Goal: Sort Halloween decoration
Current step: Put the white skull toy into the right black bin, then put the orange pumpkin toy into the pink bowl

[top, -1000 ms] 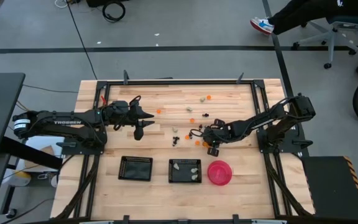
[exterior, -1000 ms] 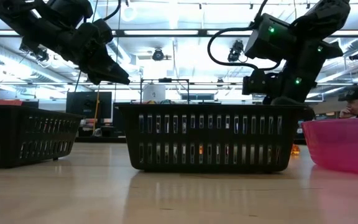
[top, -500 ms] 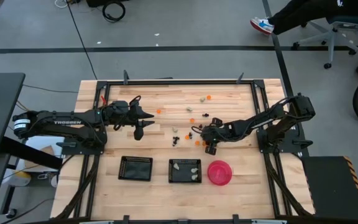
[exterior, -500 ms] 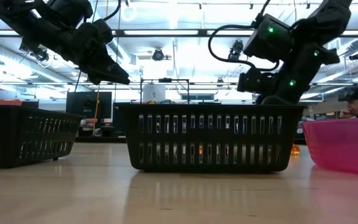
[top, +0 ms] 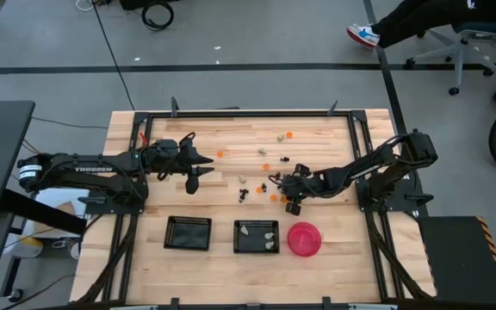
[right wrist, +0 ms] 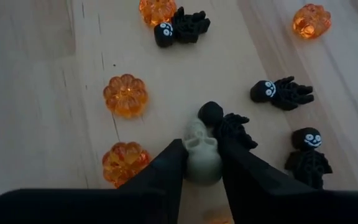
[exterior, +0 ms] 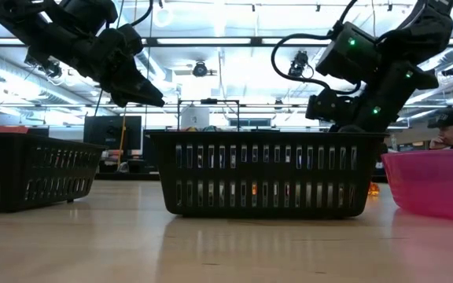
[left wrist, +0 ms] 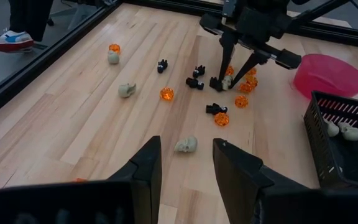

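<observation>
Small orange pumpkins, black skeletons and pale skulls lie scattered on the wooden table's middle (top: 269, 168). My right gripper (right wrist: 202, 163) is down in this cluster (left wrist: 227, 81), shut on a pale skull (right wrist: 202, 149). A black skeleton (right wrist: 229, 127) lies against that skull. My left gripper (left wrist: 185, 171) hovers open above the table's left half (top: 192, 172), with a pale skull (left wrist: 186, 145) on the wood ahead of it. My right gripper pinches the pale skull (right wrist: 202, 149) between its two fingertips, one on each side. The fingers (left wrist: 221, 62) come down steeply from above. The skull is at table height beside the skeleton; I cannot tell whether it still rests on the wood.
Along the near edge stand a black mesh tray (top: 188, 232), a second black tray (top: 256, 236) holding pale skulls, and a round pink bowl (top: 304, 238). More trinkets lie toward the far edge (top: 284, 135). A dark frame rims the table. A person sits beyond the table (exterior: 451, 130).
My right arm has shifted slightly toward the table's left and then back toward the right, staying low over the trinket cluster.
</observation>
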{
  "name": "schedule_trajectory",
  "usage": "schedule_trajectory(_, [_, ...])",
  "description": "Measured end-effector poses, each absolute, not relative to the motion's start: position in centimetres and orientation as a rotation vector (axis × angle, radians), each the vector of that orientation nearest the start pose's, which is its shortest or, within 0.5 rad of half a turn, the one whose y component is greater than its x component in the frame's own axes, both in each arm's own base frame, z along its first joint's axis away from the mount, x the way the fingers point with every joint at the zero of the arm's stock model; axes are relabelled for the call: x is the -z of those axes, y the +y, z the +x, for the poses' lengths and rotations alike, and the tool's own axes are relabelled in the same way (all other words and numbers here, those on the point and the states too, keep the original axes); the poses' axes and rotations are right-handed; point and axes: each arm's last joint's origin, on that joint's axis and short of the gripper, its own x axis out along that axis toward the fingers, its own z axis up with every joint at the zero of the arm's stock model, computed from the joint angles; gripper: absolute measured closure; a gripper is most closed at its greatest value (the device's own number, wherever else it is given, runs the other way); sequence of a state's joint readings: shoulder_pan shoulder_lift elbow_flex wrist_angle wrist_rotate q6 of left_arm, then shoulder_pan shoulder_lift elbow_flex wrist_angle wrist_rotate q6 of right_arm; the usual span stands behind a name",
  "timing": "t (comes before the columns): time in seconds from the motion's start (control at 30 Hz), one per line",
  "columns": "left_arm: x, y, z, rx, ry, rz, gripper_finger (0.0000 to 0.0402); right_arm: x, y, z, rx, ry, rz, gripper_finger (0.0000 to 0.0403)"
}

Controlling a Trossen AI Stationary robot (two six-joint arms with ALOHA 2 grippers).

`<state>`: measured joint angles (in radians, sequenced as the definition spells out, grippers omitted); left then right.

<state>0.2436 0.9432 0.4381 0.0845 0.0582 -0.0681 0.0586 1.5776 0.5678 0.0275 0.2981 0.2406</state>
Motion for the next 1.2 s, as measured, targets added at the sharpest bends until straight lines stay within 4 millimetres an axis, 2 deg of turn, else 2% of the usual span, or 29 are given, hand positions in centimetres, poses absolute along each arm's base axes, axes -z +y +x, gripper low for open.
schedule_trajectory(0.2, [-21.2, 4.6, 19.1, -0.197, 0.410, -0.130, 0.0285, -11.7, 0.6, 26.2, 0.337, 0.929, 0.045, 0.0310])
schedule_trajectory(0.43, [-21.2, 4.6, 19.1, -0.197, 0.411, -0.130, 0.0285, -13.6, 1.0, 27.9, 0.306, 0.890, 0.049, 0.0309])
schedule_trajectory(0.6, [-21.2, 4.6, 19.1, -0.197, 0.410, -0.129, 0.0285, -15.6, 2.6, 29.7, 0.092, 0.793, 0.115, 0.0309])
schedule_trajectory(0.8, [-21.2, 4.6, 19.1, -0.197, 0.410, -0.129, 0.0285, -17.6, 5.8, 30.9, -0.258, 0.585, 0.222, 0.0304])
schedule_trajectory(0.93, [-21.2, 4.6, 19.1, -0.197, 0.410, -0.129, 0.0285, -17.6, 7.2, 30.7, -0.254, 0.583, 0.209, 0.0290])
schedule_trajectory(1.2, [-21.2, 4.6, 19.1, -0.197, 0.410, -0.129, 0.0285, -16.7, 8.5, 30.5, -0.243, 0.628, 0.231, 0.0255])
